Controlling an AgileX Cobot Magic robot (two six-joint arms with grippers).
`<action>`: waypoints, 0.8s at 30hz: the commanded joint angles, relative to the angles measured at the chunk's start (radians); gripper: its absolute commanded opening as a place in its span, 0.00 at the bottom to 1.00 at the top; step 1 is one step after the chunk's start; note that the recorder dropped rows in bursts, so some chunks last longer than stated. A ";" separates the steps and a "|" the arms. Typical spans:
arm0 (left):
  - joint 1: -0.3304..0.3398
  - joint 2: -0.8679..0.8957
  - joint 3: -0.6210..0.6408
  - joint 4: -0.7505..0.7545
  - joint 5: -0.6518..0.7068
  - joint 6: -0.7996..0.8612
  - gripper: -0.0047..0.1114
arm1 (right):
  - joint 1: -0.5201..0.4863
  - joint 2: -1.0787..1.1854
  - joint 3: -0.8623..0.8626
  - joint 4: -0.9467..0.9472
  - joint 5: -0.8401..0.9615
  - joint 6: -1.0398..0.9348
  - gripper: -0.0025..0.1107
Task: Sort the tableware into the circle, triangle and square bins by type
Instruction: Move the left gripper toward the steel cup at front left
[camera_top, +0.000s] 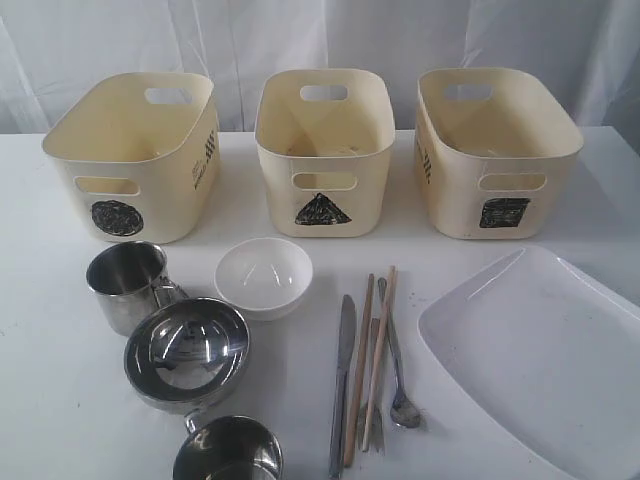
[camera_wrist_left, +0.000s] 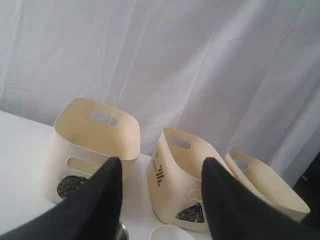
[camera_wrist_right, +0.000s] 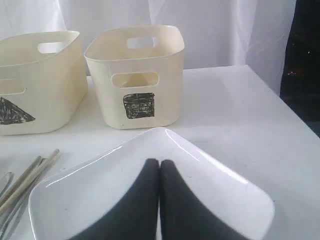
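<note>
Three cream tubs stand at the back: the circle bin, the triangle bin and the square bin. In front lie a steel mug, a steel bowl, a second mug, a small white bowl, a knife, chopsticks, a fork and spoon and a large white square plate. Neither gripper shows in the exterior view. My left gripper is open and empty, facing the circle bin and triangle bin. My right gripper is shut, empty, over the plate.
A white curtain hangs behind the tubs. The white table runs out to the right of the square bin, and its right edge borders a dark area.
</note>
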 joint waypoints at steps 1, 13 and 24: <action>0.004 0.000 -0.028 -0.020 0.016 0.016 0.50 | 0.007 -0.006 0.006 -0.002 -0.006 0.008 0.02; 0.002 0.000 -0.038 -0.114 0.126 -0.018 0.49 | 0.007 -0.006 0.006 -0.002 -0.006 0.008 0.02; 0.002 0.337 -0.261 0.041 0.438 0.148 0.32 | 0.007 -0.006 0.006 -0.002 -0.006 0.008 0.02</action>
